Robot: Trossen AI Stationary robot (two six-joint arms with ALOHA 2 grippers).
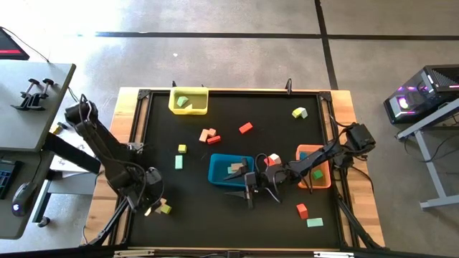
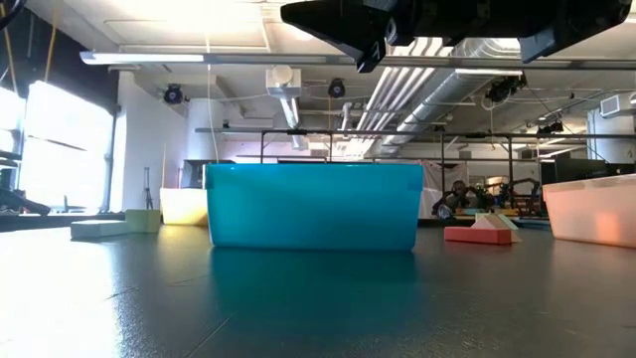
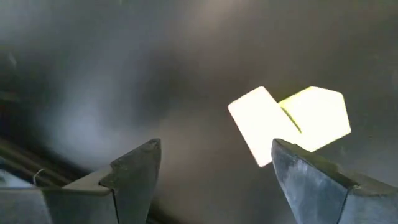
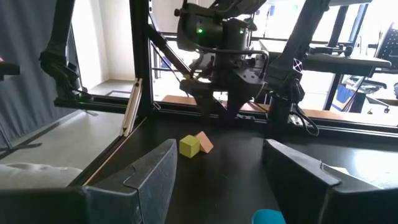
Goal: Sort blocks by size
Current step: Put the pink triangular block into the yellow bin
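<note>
The left gripper [image 1: 152,203] hangs low over the near left corner of the black table [image 1: 272,107], fingers spread wide with nothing between them. Just beside it lie a lime block [image 3: 318,116] and a tan block [image 3: 261,124], touching each other and close to the table's near left rim, so there is little room on that side.

The right gripper [image 1: 251,188] reaches in from the right and hovers just near of the blue tray [image 1: 219,174], its fingers spread too and empty. That tray holds a pale block or two. The orange tray [image 1: 307,152] sits against the right edge with a green block in it, and the yellow tray [image 1: 188,110] sits at the far edge, left of centre, also with a green block inside.

The other blocks are scattered: a tan pair with a red block [image 1: 214,140] just past the blue tray, another red block [image 1: 246,128] farther on, a yellow-and-pale pair [image 1: 300,112] toward the far right, a small yellow cube [image 1: 182,148] and a pale green block [image 1: 178,163] left of the blue tray, and a red cube [image 1: 302,210] with a pale green bar [image 1: 315,222] near the right corner. The widest open stretch of table is along the near middle.
</note>
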